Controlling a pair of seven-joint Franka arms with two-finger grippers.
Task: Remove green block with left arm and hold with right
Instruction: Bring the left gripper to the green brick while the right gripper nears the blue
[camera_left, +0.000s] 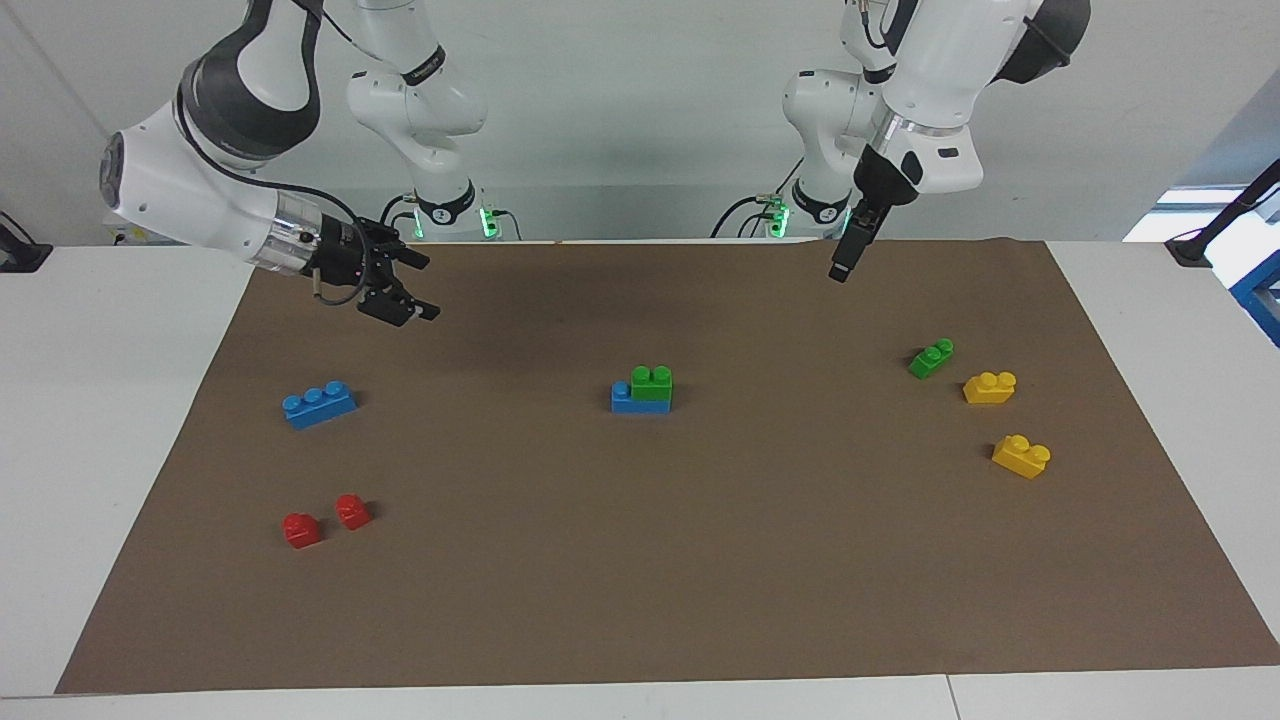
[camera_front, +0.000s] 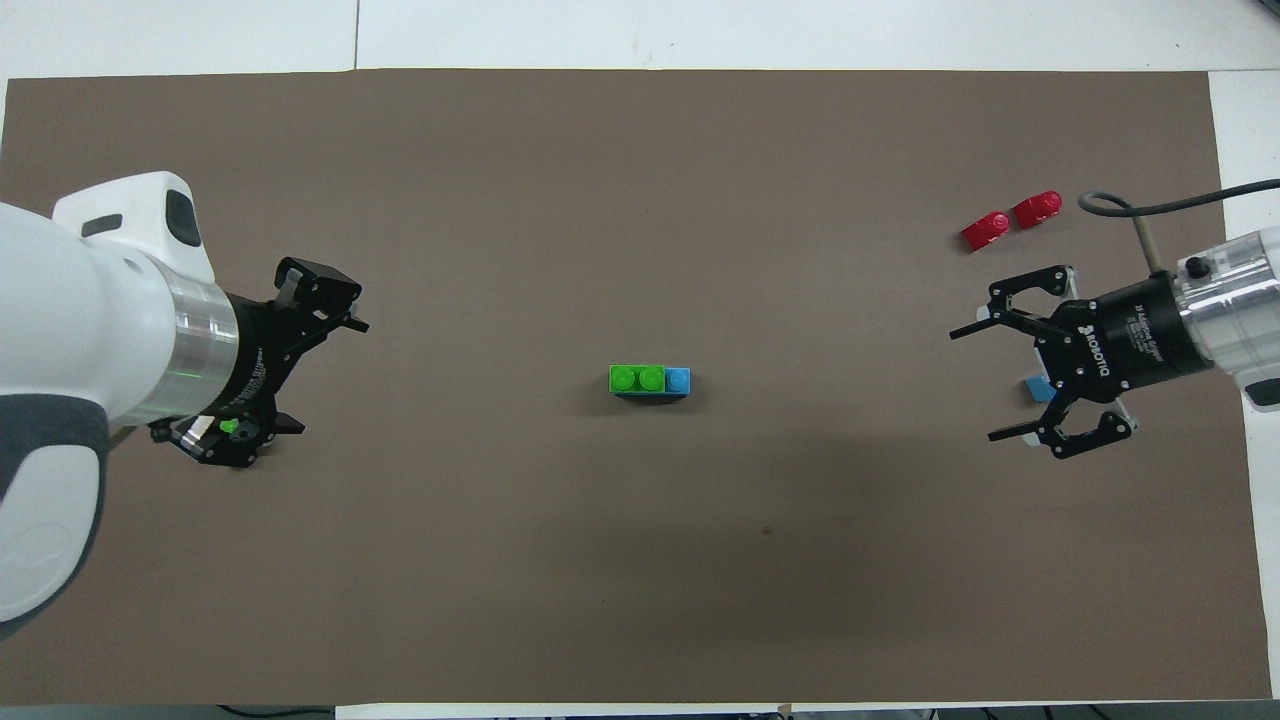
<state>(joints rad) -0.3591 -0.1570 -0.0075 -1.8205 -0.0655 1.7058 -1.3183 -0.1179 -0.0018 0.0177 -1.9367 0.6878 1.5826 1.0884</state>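
Left gripper (camera_front: 262, 378) hangs open over mat's (camera_left: 700, 560) left-arm end; right gripper (camera_front: 1040, 375) open over right-arm end. Green block (camera_front: 637, 379) at mid-mat, stacked on blue brick (camera_front: 678, 381), long axis 3-to-9 o'clock overhead, between both, roughly equidistant. Judged: neither nearer.

green block (camera_left: 652, 387) bright green | brick under it (camera_left: 624, 398) blue | mat (camera_left: 640, 580) brown (plain) | small bricks (camera_left: 302, 530) red

You've got bare counter (camera_left: 640, 560) all round the green block (camera_left: 652, 384); only the blue brick (camera_left: 624, 398) under it touches, other bricks well apart.
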